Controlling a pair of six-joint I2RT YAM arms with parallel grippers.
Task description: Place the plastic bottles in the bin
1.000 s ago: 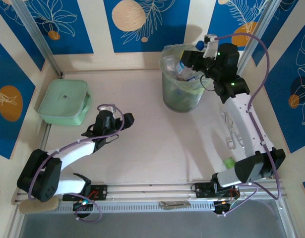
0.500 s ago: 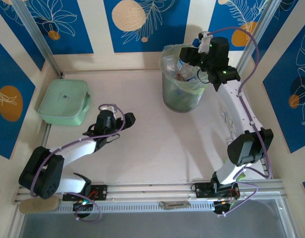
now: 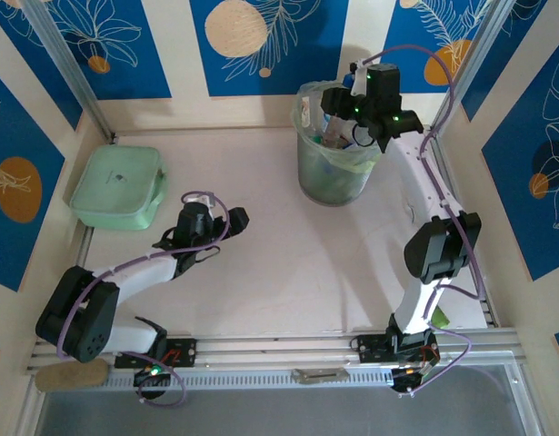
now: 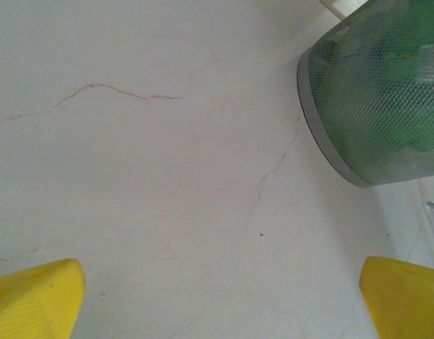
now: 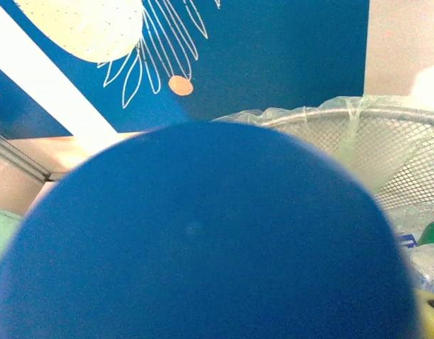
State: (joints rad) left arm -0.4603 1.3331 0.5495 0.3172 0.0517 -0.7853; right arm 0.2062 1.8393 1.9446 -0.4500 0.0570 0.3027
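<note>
Inside the mesh bin lie seemingly plastic bottles.

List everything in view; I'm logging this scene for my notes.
bin: one, grey mesh with pale green liner, far side of the table, right of centre
bottles in the bin: several, green and clear, count hidden
blue-capped bottle: one, held over the bin's mouth
case: one, mint green, far left
table: one, pale
wall panels: blue with cream patterns
left gripper: open, yellow fingertips, low over the table
right gripper: gripping the blue-capped bottle
</note>
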